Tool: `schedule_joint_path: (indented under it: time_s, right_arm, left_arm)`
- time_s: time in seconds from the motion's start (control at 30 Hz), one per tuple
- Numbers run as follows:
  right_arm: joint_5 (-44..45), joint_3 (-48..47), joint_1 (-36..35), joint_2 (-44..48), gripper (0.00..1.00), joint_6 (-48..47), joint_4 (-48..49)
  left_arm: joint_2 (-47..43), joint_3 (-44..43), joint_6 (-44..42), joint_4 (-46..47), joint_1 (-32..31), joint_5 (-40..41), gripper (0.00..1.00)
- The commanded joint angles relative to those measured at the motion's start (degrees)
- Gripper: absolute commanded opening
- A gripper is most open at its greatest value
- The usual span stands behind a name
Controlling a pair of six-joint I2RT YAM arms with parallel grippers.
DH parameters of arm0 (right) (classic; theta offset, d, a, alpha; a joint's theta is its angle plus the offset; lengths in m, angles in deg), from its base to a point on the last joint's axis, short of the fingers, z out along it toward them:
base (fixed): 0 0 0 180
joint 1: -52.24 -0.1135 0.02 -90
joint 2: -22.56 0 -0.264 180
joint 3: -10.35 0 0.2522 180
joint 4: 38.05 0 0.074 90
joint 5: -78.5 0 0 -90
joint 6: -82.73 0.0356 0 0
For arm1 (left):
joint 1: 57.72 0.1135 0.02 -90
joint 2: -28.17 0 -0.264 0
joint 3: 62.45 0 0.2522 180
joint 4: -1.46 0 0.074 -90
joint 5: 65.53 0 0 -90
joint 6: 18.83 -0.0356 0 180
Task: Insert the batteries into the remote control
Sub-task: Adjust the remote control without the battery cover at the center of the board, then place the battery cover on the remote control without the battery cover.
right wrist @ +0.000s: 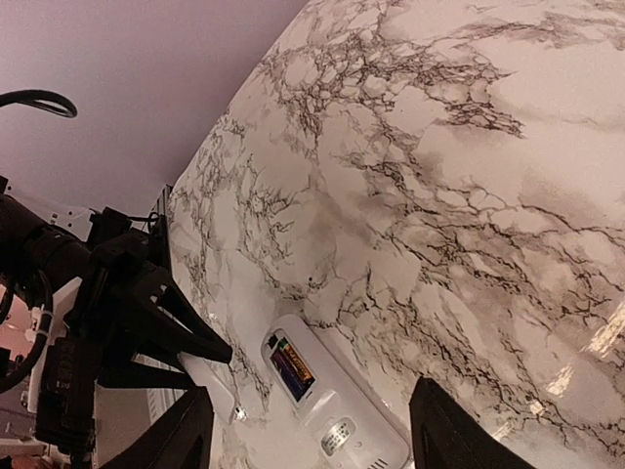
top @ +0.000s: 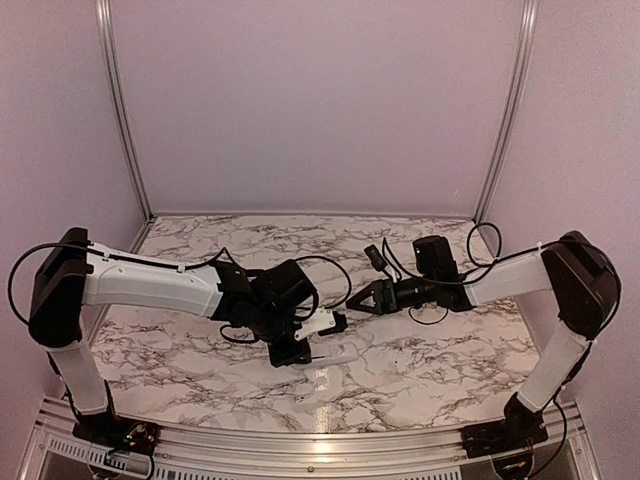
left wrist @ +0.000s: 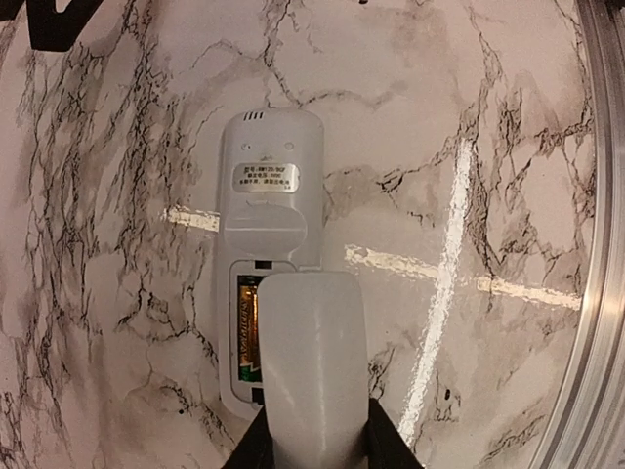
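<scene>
The top external camera is looking down from above and behind the arm bases point(top: 500, 435), taking in the whole white, dark-veined marble-patterned table point(top: 430, 375) from afar. The left wrist camera is pointing almost straight down, close over the small flat white plastic remote control point(left wrist: 269, 176). A rounded white plastic piece point(left wrist: 312, 352) clamped in the left gripper point(left wrist: 317, 430) is blocking its lower centre. The right wrist camera is facing low and tilted across the table toward the left arm point(right wrist: 88, 322), catching the remote between the spread fingers of the right gripper point(right wrist: 311, 387). All three views are sharing the remote.

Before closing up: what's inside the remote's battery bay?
Seemingly two batteries in the remote control. From the left wrist, the white cover in the left gripper hides all but one.
</scene>
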Motion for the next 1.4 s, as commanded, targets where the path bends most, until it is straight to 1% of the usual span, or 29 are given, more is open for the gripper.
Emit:
schedule_joint_path:
  time_s: [0.0,0.2,0.43,0.63,0.93,1.37]
  right_arm:
    - [0.80,2.67,0.63,2.04,0.67,-0.59,-0.97]
    - [1.11,5.69,0.99,3.91,0.67,-0.34,-0.15]
    - [0.98,7.18,1.39,3.16,0.66,0.37,1.46]
    - [0.87,8.24,1.69,3.22,0.66,0.70,2.15]
    - [0.25,9.49,2.43,3.25,0.65,1.09,3.57]
    - [-0.17,9.42,2.43,2.88,0.65,0.85,3.86]
  left_arm:
    - [6.83,-6.26,-5.70,-13.72,1.30,-0.10,0.25]
    - [9.60,-11.27,-6.12,-16.54,2.66,0.69,0.26]
    - [11.84,-14.92,-5.42,-18.21,2.92,0.27,0.27]
    - [13.19,-16.32,-5.52,-18.97,2.92,-0.83,0.29]
    - [15.59,-18.59,-4.40,-19.01,2.92,-0.07,0.32]
    - [16.90,-19.72,-4.00,-19.29,2.92,0.18,0.33]
